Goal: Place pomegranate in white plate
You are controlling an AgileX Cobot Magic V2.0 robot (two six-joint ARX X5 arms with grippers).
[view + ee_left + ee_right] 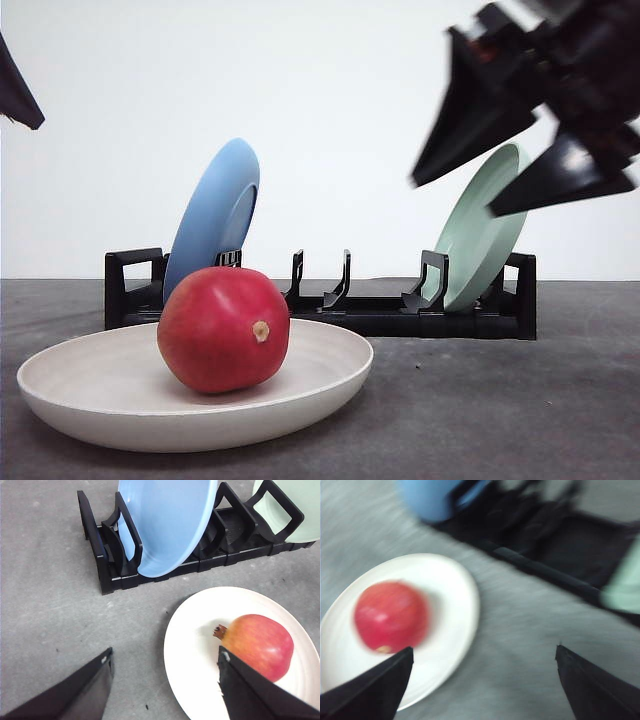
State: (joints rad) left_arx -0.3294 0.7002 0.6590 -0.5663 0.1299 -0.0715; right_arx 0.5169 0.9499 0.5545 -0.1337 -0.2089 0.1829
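1. Nearest to me, at the near left of the grey, faintly speckled desk, sits the round, shallow, matte off-white plate with a raised rim. The round, glossy red pomegranate rests inside it, near the centre, with its small tan stem nub turned toward the right and front.
2. From how things lie, I'd judge the fruit is already where the task wants it; what remains looks like pulling the arms clear.
3. The fruit is nearly a ball, so it has no real long axis; smooth skin on a smooth plate means a nudge could roll it.
4. The right end effector hangs high on the right, well apart from the fruit, which lies down and to its left. Its black wedge fingers are spread wide with nothing between them; it is motion-blurred.
5. The left end effector, seen from its wrist camera, is also spread wide and empty, with the plate and fruit just beside one finger. It looks the nearer arm.
6. Farther back stands a black plastic slotted dish rack, holding a tilted round blue plate at its left and a round pale green plate at its right.
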